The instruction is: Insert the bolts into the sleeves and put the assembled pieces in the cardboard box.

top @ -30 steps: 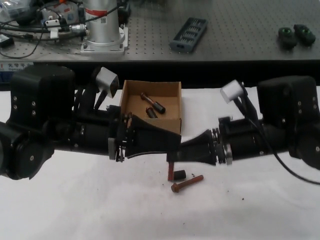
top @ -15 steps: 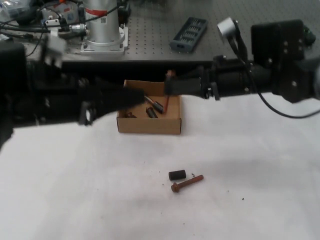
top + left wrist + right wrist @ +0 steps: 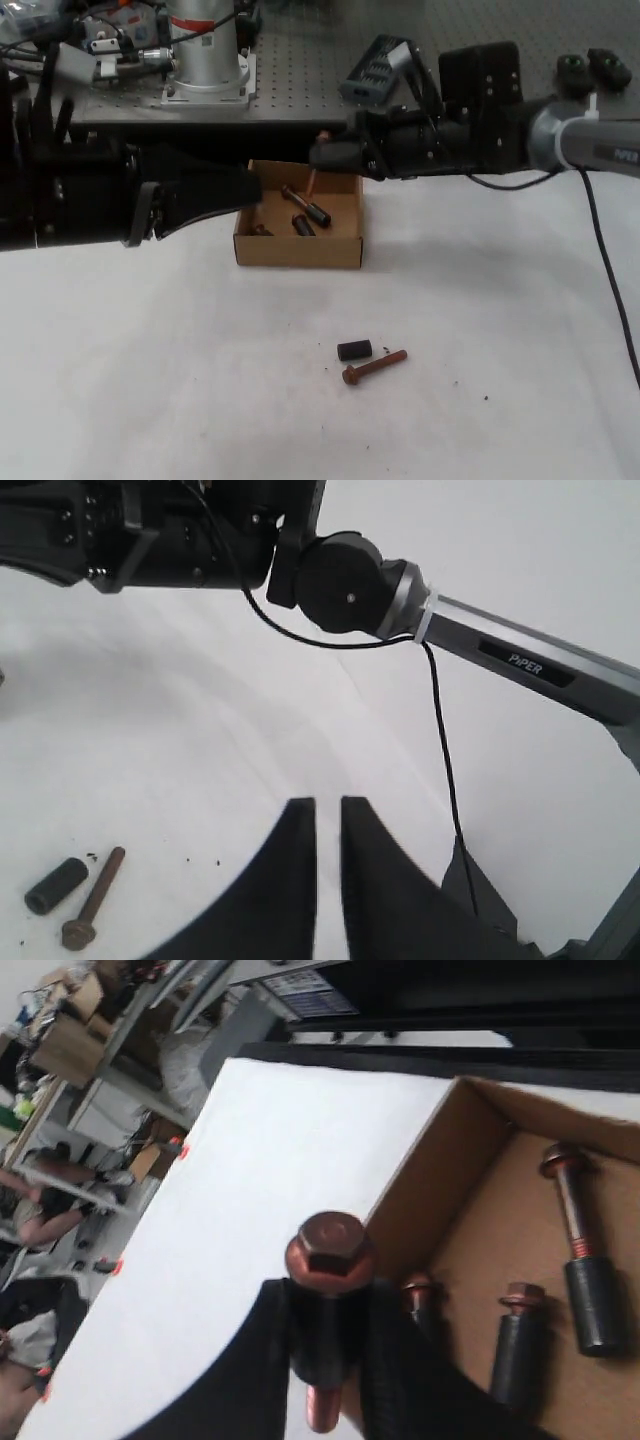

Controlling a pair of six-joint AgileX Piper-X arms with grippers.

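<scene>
The right gripper is sliding further left over the rear wall of the open brown cardboard box, while the left gripper is drawing back towards the box's left corner. The right fingers are clamping a copper-coloured hex-head bolt that is sitting in a black cylindrical sleeve above the box. The left fingers are standing a narrow gap apart, gripping nothing. A loose rusty-brown bolt and a second black sleeve are lying on the white cloth.

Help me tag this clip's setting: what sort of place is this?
Probably a robotics lab: a perforated optical table behind the white bench, tangled cables, and cluttered shelves.
</scene>
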